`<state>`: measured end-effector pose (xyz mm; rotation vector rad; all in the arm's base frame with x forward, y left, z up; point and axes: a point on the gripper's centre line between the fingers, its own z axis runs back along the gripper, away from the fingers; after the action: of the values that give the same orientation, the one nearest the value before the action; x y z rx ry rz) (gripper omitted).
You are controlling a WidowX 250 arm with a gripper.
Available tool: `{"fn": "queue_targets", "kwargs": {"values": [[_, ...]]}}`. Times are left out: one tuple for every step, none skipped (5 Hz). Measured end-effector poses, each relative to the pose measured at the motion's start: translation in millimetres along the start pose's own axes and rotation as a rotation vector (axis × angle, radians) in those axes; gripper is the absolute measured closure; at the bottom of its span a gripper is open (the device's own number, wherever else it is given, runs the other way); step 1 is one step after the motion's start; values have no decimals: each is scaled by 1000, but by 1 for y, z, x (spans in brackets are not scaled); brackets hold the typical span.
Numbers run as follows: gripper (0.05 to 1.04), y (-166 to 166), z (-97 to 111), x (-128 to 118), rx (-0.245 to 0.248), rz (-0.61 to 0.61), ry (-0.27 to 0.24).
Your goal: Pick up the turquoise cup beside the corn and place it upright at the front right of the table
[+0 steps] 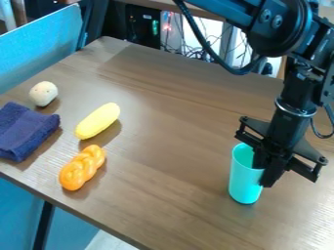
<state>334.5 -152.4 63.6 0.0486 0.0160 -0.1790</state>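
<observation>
now: gripper right at upright turquoise cup | flat base probably steadies it | jaws: can't tell | towel well apart from cup

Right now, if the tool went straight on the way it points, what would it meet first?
Probably the turquoise cup, right at the downward-pointing tool; if it clears that, the tabletop. Depth between tool and cup is unclear.

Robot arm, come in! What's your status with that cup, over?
Gripper at turquoise cup's upper side, grip unconfirmed. Cup upright on table. Orange braided bread and yellow oblong well clear of it.
</observation>
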Motion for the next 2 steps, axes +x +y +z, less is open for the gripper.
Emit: {"fn": "queue_targets", "kwargs": {"values": [[747, -1, -8, -6, -15, 22, 16], [443, 1, 2, -8, -27, 35, -24]]}}
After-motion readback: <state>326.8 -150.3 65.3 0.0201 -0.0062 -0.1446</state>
